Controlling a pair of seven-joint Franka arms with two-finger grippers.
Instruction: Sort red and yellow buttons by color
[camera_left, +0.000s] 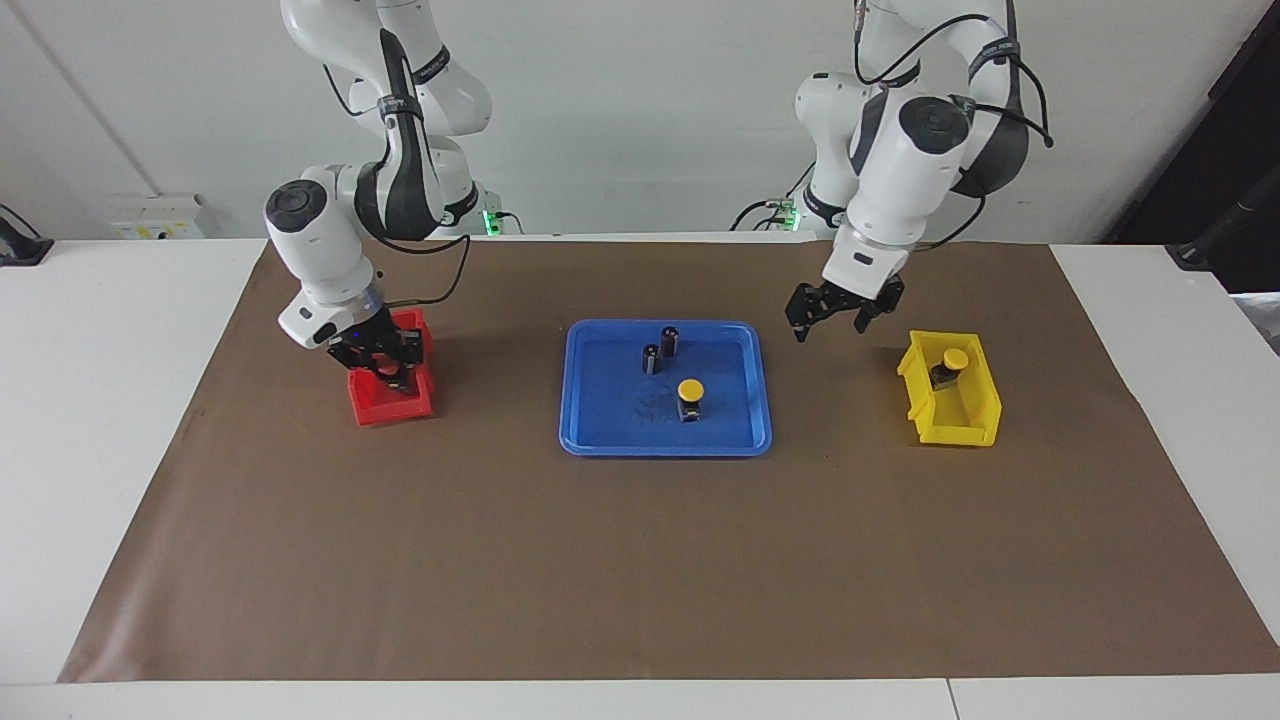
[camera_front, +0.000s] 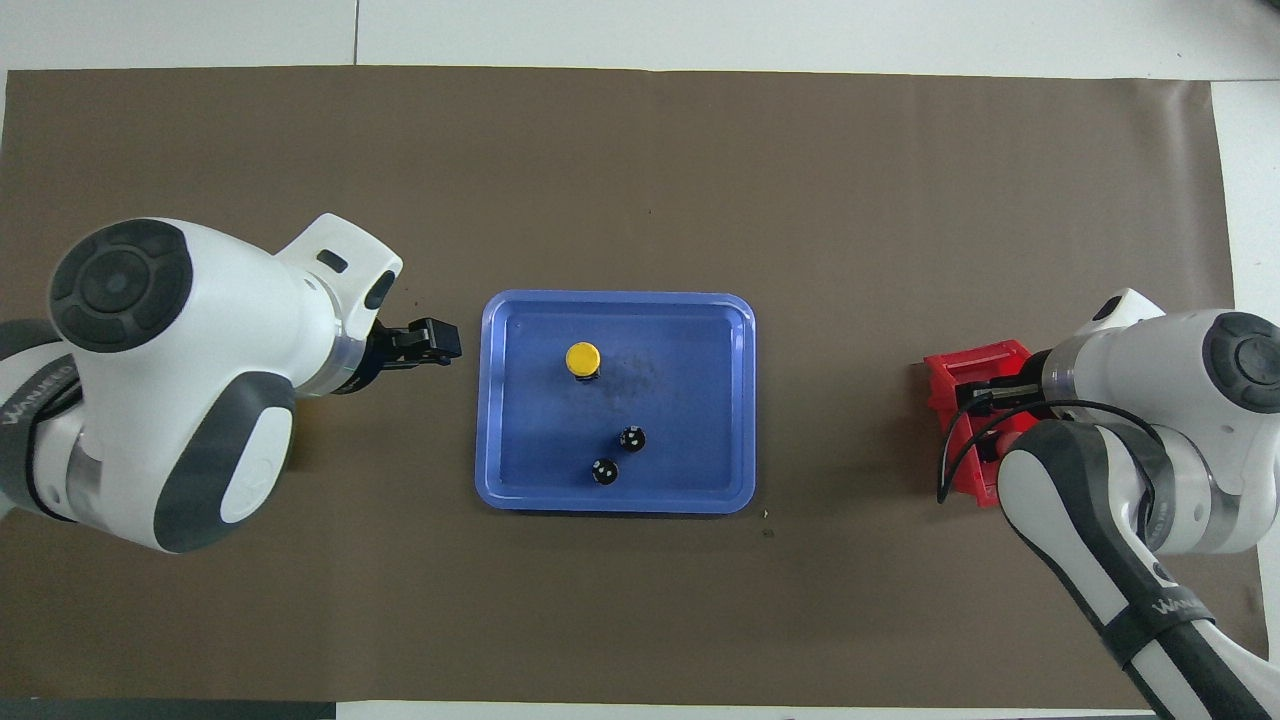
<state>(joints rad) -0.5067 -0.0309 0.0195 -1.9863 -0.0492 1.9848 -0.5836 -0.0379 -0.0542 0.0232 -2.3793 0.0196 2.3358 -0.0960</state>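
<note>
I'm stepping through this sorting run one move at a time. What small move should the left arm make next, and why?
Probably carry the left gripper over the blue tray and lower it toward the yellow button there. It hangs open and empty between the tray and the yellow bin, which already holds one yellow button. The right gripper is at the red bin.
</note>
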